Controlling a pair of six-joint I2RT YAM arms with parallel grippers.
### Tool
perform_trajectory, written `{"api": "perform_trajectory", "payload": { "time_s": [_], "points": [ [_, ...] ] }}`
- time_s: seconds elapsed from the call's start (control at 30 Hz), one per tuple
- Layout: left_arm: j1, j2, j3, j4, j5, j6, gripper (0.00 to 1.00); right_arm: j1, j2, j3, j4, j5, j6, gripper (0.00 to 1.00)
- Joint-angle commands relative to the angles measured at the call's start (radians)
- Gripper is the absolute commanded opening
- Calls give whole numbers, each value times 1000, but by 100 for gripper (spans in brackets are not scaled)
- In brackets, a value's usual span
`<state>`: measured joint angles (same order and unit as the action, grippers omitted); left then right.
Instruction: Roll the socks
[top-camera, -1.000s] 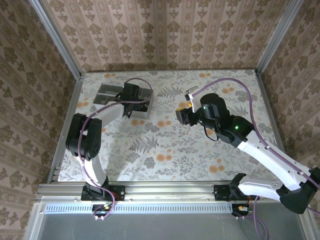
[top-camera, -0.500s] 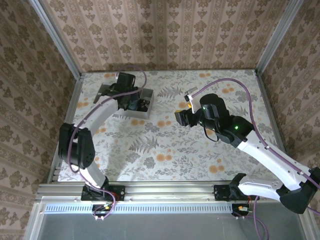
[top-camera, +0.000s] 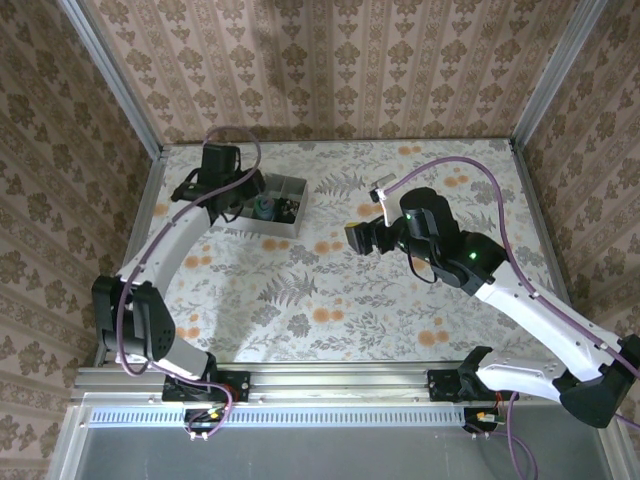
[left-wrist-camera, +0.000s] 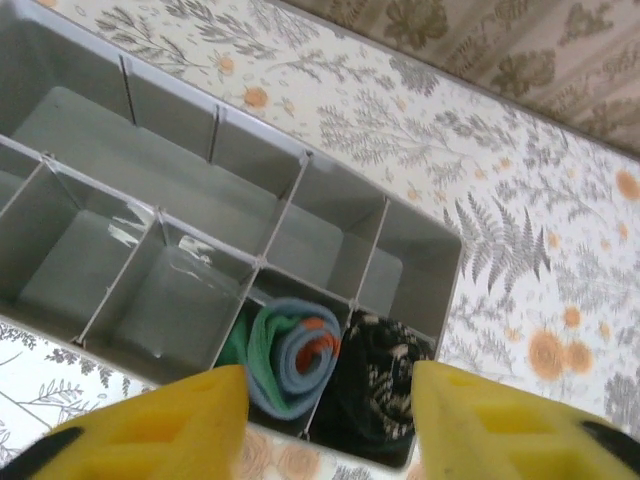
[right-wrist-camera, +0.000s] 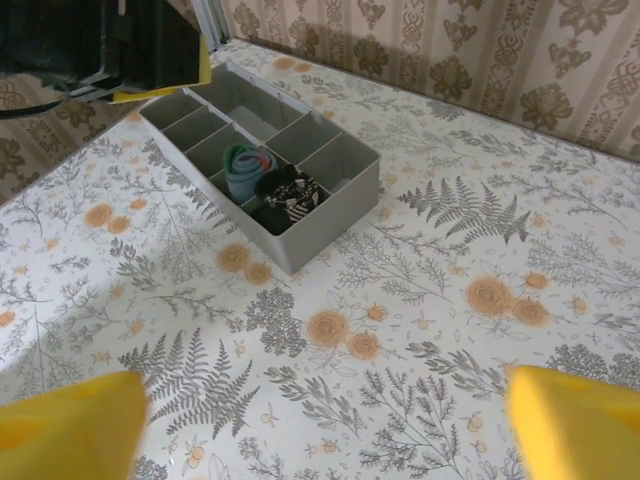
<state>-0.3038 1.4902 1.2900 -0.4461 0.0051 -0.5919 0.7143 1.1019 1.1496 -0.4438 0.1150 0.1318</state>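
Observation:
Both socks lie rolled up side by side in neighbouring compartments of a grey divided tray (top-camera: 284, 227). The teal-grey sock (left-wrist-camera: 290, 355) shows its orange cuff and green toe in the spiral, and the black-and-cream sock (left-wrist-camera: 390, 385) sits to its right. From the right wrist view they are the teal roll (right-wrist-camera: 243, 166) and the black roll (right-wrist-camera: 291, 197). My left gripper (left-wrist-camera: 330, 430) hovers above them, open, with nothing between its yellow fingers (left-wrist-camera: 160, 425). In the top view it (top-camera: 243, 190) is over the tray's left part. My right gripper (top-camera: 357, 238) hangs open above the table middle.
The tray (right-wrist-camera: 335, 210) stands at the back left of the floral tablecloth, and its other compartments (left-wrist-camera: 110, 140) hold nothing. Wallpapered walls and metal posts close the table on three sides. My left gripper body (right-wrist-camera: 150, 45) looms over the tray's far end.
The left gripper has lifted out of the tray, drawn back to the left and opened. The right gripper's fingers have spread wider while that arm stayed in place.

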Motion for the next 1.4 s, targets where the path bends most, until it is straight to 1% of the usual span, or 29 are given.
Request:
{"api": "perform_trajectory", "payload": {
  "time_s": [0.0, 0.1, 0.13, 0.17, 0.23, 0.27, 0.3, 0.33, 0.4, 0.47, 0.53, 0.6, 0.63, 0.7, 0.73, 0.77, 0.87, 0.97, 1.0, 1.1, 1.13, 1.2, 1.3, 1.37],
  "points": [
    [15, -88, -43, -12, 59, -22, 100, 6, -61, -37, 44, 46, -19, 100],
    [33, -148, -91, -53, 37, -41, 100, 6, -98, -74, 42, 155, -4, 100],
    [44, -168, -117, -61, 37, -51, 100, 7, -111, -94, 43, 230, 13, 100],
    [57, -189, -148, -68, 38, -66, 100, 6, -118, -112, 30, 338, 50, 100],
    [79, -227, -197, -102, 21, -91, 100, -3, -109, -127, -54, 606, 165, 100],
    [85, -242, -219, -132, -5, -103, 100, -20, -103, -140, -101, 684, 206, 100],
    [89, -255, -237, -159, -30, -108, 100, -40, -100, -158, -134, 710, 229, 100],
    [90, -270, -254, -195, -73, -122, 100, -72, -101, -188, -150, 709, 252, 100],
    [90, -297, -286, -259, -182, -161, 100, -122, -117, -292, -101, 676, 251, 100],
    [89, -335, -327, -313, -306, -209, 100, -158, -153, -425, 49, 622, 182, 100],
    [91, -377, -374, -334, -407, -228, 100, -179, -194, -553, 192, 597, 135, 100],
    [91, -418, -425, -323, -472, -214, 100, -200, -225, -651, 320, 576, 105, 100],
    [93, -439, -453, -294, -488, -171, 100, -208, -234, -684, 379, 570, 86, 100],
    [99, -466, -494, -261, -512, -111, 100, -227, -230, -688, 408, 556, 59, 100],
    [100, -481, -521, -210, -516, -54, 100, -235, -216, -687, 423, 544, 25, 100],
    [100, -501, -552, -168, -527, -4, 100, -236, -201, -689, 458, 535, -20, 100],
    [101, -550, -625, -73, -566, 71, 100, -250, -138, -709, 581, 508, -137, 100],
    [108, -561, -663, -9, -576, 145, 100, -308, -67, -725, 625, 444, -160, 100],
    [110, -556, -672, 11, -574, 168, 100, -322, -48, -737, 649, 424, -175, 100],
    [129, -540, -711, 98, -549, 218, 100, -380, 3, -814, 834, 328, -199, 100],
    [138, -532, -722, 124, -528, 228, 100, -389, 13, -804, 818, 298, -207, 100],
    [156, -521, -730, 158, -500, 248, 100, -415, 45, -799, 866, 233, -234, 100],
    [172, -497, -738, 228, -486, 282, 100, -445, 81, -848, 1072, 156, -253, 100],
    [183, -484, -753, 308, -483, 314, 100, -468, 119, -844, 1126, 116, -263, 100]
  ]
}}
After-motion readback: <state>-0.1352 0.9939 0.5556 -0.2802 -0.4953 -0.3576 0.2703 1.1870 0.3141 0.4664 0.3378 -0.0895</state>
